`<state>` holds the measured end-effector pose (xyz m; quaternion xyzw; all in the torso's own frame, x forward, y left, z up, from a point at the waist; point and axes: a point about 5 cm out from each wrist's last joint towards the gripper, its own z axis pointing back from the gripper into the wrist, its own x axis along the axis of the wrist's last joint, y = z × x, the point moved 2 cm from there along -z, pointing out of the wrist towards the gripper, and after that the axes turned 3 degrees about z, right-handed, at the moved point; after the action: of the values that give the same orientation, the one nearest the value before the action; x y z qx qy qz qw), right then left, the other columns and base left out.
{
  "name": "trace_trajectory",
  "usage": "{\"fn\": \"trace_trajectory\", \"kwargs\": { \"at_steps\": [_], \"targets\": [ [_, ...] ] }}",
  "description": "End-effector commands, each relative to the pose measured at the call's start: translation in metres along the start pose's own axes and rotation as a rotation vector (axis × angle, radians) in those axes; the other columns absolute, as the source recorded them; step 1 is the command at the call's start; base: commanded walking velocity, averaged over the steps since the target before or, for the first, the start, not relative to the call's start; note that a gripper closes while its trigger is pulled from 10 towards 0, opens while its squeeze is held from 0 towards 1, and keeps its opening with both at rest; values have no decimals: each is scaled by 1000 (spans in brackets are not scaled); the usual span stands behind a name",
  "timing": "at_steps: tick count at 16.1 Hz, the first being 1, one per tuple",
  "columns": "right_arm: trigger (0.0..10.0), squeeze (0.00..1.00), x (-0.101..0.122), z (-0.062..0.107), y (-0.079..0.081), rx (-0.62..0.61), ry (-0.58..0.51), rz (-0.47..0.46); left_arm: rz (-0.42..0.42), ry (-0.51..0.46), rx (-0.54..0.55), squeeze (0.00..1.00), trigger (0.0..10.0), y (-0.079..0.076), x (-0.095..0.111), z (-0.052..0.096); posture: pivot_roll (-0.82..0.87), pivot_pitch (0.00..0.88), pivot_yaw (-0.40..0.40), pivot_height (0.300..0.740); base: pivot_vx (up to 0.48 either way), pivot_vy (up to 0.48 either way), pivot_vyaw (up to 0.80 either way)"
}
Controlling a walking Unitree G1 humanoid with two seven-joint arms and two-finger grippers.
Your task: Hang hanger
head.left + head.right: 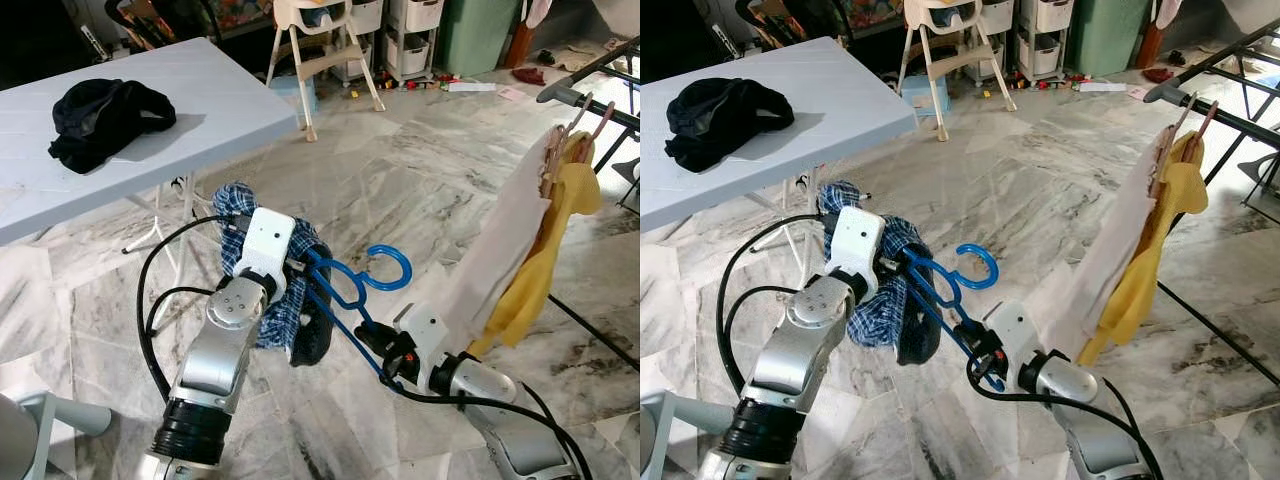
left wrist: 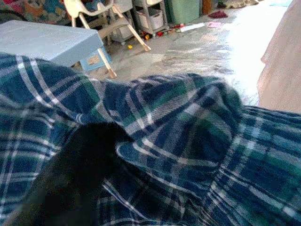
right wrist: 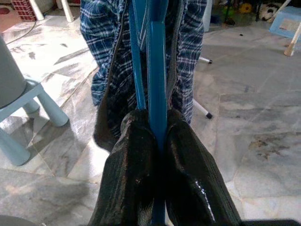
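Note:
A blue hanger [image 1: 388, 272] carries a blue plaid garment [image 1: 283, 312] and hangs slanted in mid-air between my two arms. My left gripper [image 1: 303, 265] holds the upper end, shut on the hanger amid the folds of plaid cloth [image 2: 188, 141]. My right gripper [image 1: 375, 350] is lower and nearer me, shut on the hanger's shoulder arm [image 3: 156, 94], which runs up between its fingers [image 3: 193, 179]. The hook points right, toward the drying rack [image 1: 585, 88], and is well short of it.
On the rack hang a white cloth [image 1: 492, 258] and a yellow cloth [image 1: 545, 268]. A light blue table [image 1: 210, 95] with a black garment [image 1: 105, 118] stands at the left. A high chair [image 1: 320, 55] and storage drawers are at the back. A small pale stool [image 1: 40, 425] is by my left side.

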<state>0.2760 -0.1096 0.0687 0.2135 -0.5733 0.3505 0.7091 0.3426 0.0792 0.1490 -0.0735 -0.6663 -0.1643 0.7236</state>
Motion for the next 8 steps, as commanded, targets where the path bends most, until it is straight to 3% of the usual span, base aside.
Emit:
{"fn": "trace_trajectory", "kwargs": {
  "at_steps": [1, 2, 3, 8],
  "targets": [
    [10000, 0, 18, -14, 4, 6, -52, 35, 20, -7, -149, 1000, 10000, -32, 7, -3, -109, 60, 88, 740, 0, 0, 0],
    [10000, 0, 18, -13, 3, -1, -51, 38, 27, -2, -155, 1000, 10000, -33, 8, -2, -109, 60, 88, 740, 0, 0, 0],
    [10000, 0, 17, -14, -1, -35, -47, 54, 106, -11, -209, 1000, 10000, -39, 13, 0, -109, 61, 88, 740, 0, 0, 0],
    [10000, 0, 31, -22, -16, -151, -93, 62, 85, -10, -349, 1000, 10000, -58, 8, 14, -107, 62, 83, 740, 0, 0, 0]
  ]
}}
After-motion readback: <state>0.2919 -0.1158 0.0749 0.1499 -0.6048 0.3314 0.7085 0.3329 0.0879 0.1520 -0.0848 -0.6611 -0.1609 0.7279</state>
